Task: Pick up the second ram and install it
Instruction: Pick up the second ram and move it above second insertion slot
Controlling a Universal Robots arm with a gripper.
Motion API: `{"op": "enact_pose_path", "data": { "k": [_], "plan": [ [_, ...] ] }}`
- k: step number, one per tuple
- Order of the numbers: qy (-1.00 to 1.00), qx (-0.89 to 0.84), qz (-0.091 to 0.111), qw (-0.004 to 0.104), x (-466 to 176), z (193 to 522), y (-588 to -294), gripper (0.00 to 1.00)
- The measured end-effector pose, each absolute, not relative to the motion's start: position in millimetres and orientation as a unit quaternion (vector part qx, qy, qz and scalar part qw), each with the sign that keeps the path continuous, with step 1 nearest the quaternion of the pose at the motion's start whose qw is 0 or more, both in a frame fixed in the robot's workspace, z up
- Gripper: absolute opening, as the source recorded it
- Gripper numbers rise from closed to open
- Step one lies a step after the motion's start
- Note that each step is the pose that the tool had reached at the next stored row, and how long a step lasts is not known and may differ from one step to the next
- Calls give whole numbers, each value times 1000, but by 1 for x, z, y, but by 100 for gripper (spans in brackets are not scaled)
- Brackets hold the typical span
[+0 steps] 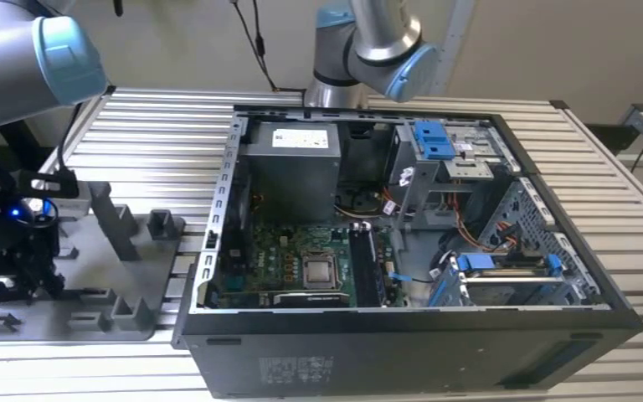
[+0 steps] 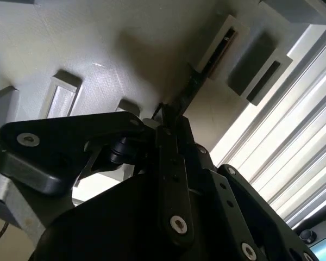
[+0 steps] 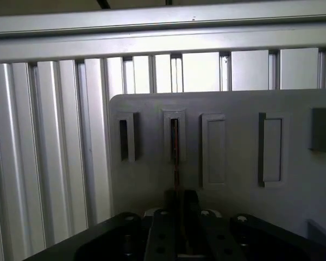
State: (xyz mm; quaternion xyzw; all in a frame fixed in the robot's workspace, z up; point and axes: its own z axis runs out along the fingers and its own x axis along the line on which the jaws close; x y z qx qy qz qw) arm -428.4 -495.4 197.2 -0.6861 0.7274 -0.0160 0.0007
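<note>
**Gripper closed on the stick at the fixture; the case lies off to one side**

- The black two-fingered gripper (image 3: 176, 200) is down at the grey plastic fixture plate (image 3: 239, 212). Its fingers are drawn narrow and, as far as I can judge, pinch the second ram (image 3: 175, 166), a thin dark memory stick seen edge-on.
- In both wrist views the stick runs straight out from the fingertips as a fine dark line. Its long axis lies across the plate, and its far end sits in a narrow grey slotted block (image 2: 224, 44).
- So the stick is in the grip, between the fingers, not off to either side.
- In the exterior view the gripper stands over the plate at the exterior view's left. It is well apart from the open black computer case (image 1: 411, 356).
- The green motherboard (image 1: 288, 260) lies on the case floor, toward the exterior view's right of the gripper.
- Plate and case both rest on the slatted aluminium table (image 1: 154, 126).
</note>
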Motion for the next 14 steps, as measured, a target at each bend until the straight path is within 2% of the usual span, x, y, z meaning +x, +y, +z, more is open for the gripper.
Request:
{"op": "enact_pose_path", "data": {
  "k": [9,11,12,14],
  "plan": [
    [727,-686,-16,1,-428,197,-495,21],
    [727,-686,-16,1,-428,197,-495,18],
    [727,-686,-16,1,-428,197,-495,14],
    [727,-686,-16,1,-428,197,-495,14]
  ]
}}
